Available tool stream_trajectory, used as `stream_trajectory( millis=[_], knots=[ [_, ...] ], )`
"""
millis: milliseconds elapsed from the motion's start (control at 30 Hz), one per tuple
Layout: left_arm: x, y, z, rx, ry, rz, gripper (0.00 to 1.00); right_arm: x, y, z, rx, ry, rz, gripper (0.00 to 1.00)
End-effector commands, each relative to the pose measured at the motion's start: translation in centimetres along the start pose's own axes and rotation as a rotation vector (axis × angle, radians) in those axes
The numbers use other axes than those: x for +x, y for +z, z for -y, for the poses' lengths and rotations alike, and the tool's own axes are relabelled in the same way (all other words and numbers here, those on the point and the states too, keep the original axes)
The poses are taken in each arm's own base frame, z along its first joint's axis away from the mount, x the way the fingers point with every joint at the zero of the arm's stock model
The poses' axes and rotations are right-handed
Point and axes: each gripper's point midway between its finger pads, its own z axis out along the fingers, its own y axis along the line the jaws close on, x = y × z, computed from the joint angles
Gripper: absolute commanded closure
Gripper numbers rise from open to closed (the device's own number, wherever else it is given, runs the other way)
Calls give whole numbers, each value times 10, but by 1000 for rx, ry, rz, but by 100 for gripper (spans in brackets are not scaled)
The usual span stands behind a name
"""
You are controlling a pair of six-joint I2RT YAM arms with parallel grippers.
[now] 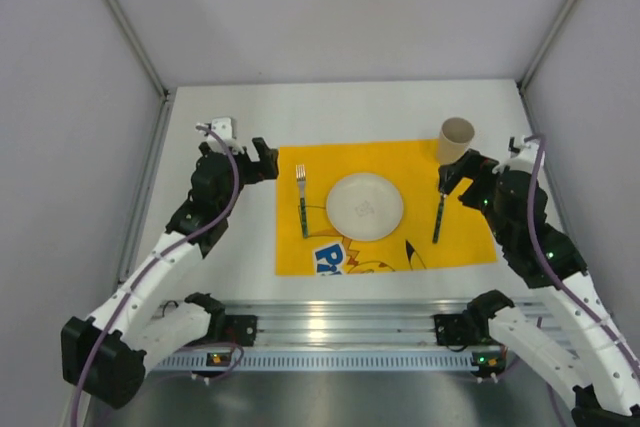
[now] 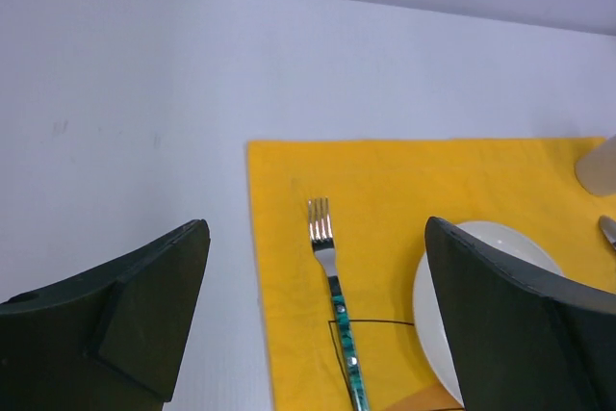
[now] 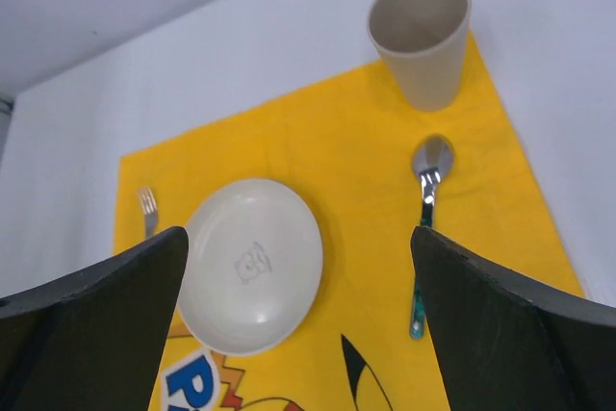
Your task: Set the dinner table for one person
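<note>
A white worktop (image 1: 350, 112) walled by pale panels carries a yellow mat (image 1: 450, 237), and the plate (image 1: 365, 207) sits mid-mat as our landmark. Left of the plate lies the fork (image 1: 302, 202), right of it the spoon (image 1: 439, 212). Both point their heads to the far side, with long axes running near to far, parallel to each other. The cup (image 1: 456, 139) stands upright far-right of the plate, just beyond the spoon. We see the left gripper (image 1: 262, 160) hovering left of the plate, outside the fork, fingers wide apart and empty. The right gripper (image 1: 457, 172) hangs right of the plate, over the spoon's far end and close to the cup, fingers likewise spread around nothing. We judge the setting laid: each arm need only lift clear, the right minding the cup.
</note>
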Motion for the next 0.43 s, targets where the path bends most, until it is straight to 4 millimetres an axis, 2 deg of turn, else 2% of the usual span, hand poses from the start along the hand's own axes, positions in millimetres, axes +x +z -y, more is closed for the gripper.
stream_trajectory(
  millis=[0, 200, 333, 400],
  knots=[
    [-39, -3, -3, 7, 56, 246, 1, 20, -8, 20, 54, 34, -28, 0],
    [-35, -13, -13, -37, 51, 222, 2, 16, -19, 28, 63, 30, 4, 0],
    [-32, -16, -16, -48, 65, 217, 1, 15, -17, 19, 28, -17, -26, 0],
    [-28, -15, -27, -102, 72, 215, 1, 11, -17, 19, 45, -18, -30, 0]
  ],
)
